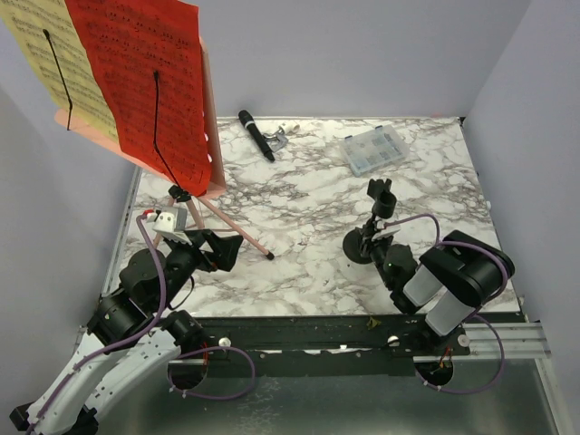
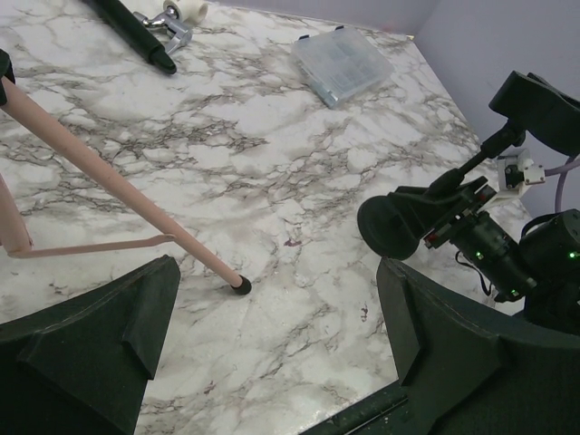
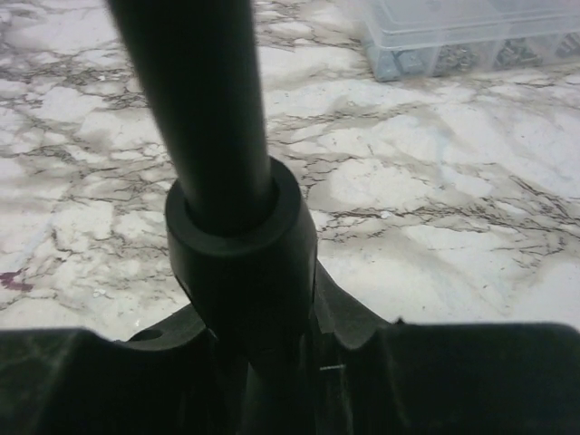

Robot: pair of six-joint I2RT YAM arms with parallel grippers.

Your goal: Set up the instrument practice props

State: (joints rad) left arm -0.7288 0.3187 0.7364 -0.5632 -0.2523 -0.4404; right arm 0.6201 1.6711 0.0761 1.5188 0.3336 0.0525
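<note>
**Landmark: microphone stand (image 1: 370, 225).** It stands upright on its round base on the marble table (image 1: 299, 195), in front of the right arm.

**Right gripper (image 1: 376, 240).** It is pinched on the stand's post low down, just above the base. In the wrist view the black post (image 3: 210, 109) and its collar sit squarely between the fingers with no gap showing. Judgement: the low hold steadies the stand so that its empty clip faces up, ready for loading.

**Left gripper (image 1: 217, 249).** The claw is spread wide and holds nothing. It sits well to the left of the microphone stand, facing a pink tripod leg (image 2: 118, 186). Judgement: it is parked clear, free to make the next pick.

**Microphone (image 1: 256, 135).** It lies flat, beyond and to the left of the microphone stand and well apart from it, beside small white and metal bits (image 1: 283, 138). It is not yet in the clip.

**Music stand (image 1: 217, 168).** It is erected far left of the microphone stand. The red page (image 1: 145, 82) and yellow page (image 1: 45, 54) rest on its desk under wire retainers.

**Clear box (image 1: 373, 150).** It sits directly beyond the microphone stand and is not part of the setup.

**Assessment.** Seating the microphone appears to be the outstanding step.
</note>
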